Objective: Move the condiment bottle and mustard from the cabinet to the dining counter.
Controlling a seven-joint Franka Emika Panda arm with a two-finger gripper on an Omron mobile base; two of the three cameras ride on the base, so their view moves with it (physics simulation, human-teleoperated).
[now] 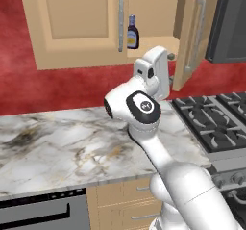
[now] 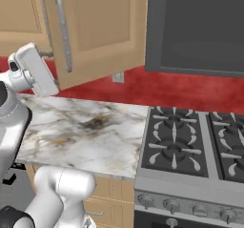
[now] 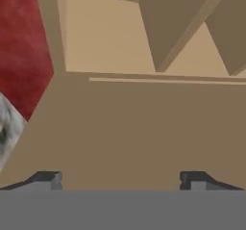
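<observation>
The condiment bottle (image 1: 132, 32) stands upright inside the cabinet (image 1: 77, 27), just right of the closed left door's silver handle, with the right door (image 1: 192, 31) swung open. The tool (image 3: 120, 180) is raised at the inner side of the open right door, its fingers (image 3: 48, 180) spread wide with nothing between them (the hand view looks sideways at the door's tan inner face). Below it lies the marble table (image 1: 72, 147), with the stove (image 1: 216, 118) to its right.
</observation>
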